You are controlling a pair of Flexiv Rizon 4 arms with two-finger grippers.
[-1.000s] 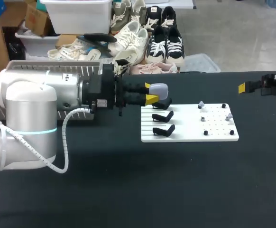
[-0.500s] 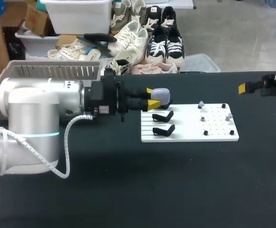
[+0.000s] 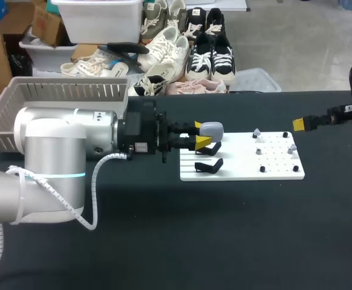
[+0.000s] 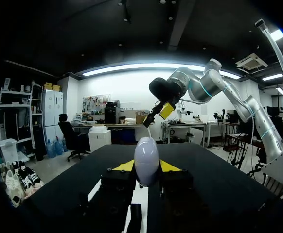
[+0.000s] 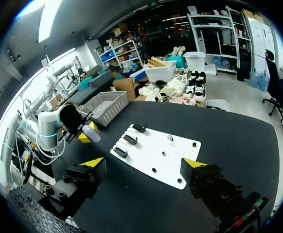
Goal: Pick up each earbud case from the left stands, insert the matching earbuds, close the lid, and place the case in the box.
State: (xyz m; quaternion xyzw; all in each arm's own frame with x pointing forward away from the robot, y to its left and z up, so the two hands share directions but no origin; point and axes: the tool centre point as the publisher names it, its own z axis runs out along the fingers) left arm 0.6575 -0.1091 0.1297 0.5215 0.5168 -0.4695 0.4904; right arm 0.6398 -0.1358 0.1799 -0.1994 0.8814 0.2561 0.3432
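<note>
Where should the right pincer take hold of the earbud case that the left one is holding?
Probably the rounded free end of the earbud case, coming from the right: the left pincer clamps its sides, and that end juts past the yellow tips.

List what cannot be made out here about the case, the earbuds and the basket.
1. Head view: the earbuds on the white board are too small to match to a case.
2. Left wrist view: the left jaws cover the lower part of the earbud case; no lid seam shows.
3. Head view: the left arm hides the floor of the basket.
</note>
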